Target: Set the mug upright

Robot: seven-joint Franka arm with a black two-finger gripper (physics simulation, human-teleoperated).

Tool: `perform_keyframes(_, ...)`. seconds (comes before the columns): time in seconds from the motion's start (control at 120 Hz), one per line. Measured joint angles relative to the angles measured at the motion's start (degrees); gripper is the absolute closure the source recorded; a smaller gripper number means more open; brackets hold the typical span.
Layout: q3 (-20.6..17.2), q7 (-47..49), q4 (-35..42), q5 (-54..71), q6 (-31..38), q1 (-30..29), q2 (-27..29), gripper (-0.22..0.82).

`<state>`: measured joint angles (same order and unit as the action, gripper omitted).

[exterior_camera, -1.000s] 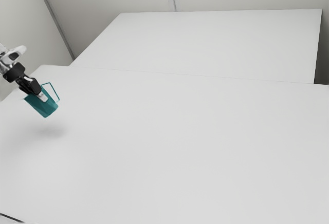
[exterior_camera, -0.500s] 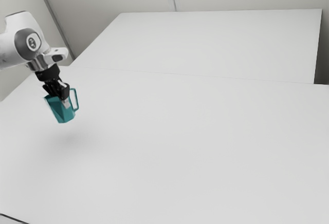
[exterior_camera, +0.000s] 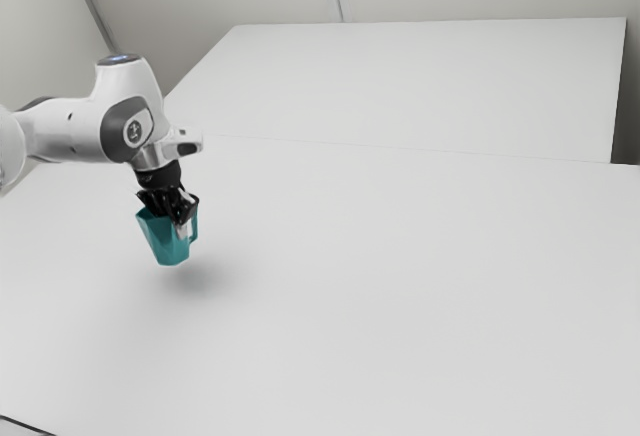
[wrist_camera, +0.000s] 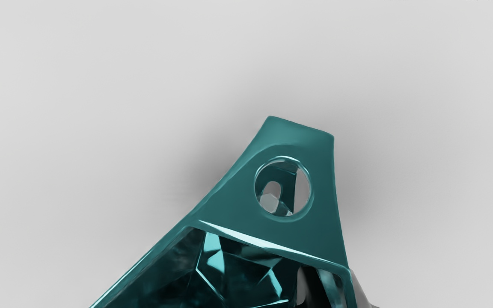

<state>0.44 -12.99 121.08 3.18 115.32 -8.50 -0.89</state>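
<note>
In the exterior view my gripper points down and is shut on the wall of the teal mug, near its rim. The mug hangs above the table with a shadow beneath it, mouth upward and slightly tilted, its handle toward the exterior view's right. The wrist view looks into the open mouth of the mug. One dark finger stands inside the mug against the wall, and part of the other is outside it, so my gripper holds the wall between them.
The white table stretches below and beyond the mug. A second white surface adjoins its far edge. A dark cable-like line lies at the near corner on the exterior view's left.
My arm has carried the mug toward the exterior view's right and nearer the camera. The mug has turned from strongly tilted to nearly upright, still held.
</note>
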Motion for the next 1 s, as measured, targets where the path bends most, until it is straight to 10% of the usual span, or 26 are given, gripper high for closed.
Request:
perform_keyframes(0.458, -0.4, 12.4, 8.5, 0.7, 11.7, 6.3, -0.3, 0.78)
perform_keyframes(0.917, -0.6, 18.8, 10.6, 2.4, 20.9, 0.8, -2.4, 0.78)
perform_keyframes(1.0, -0.7, 19.3, 10.6, 2.1, 21.6, 1.8, -2.4, 0.64)
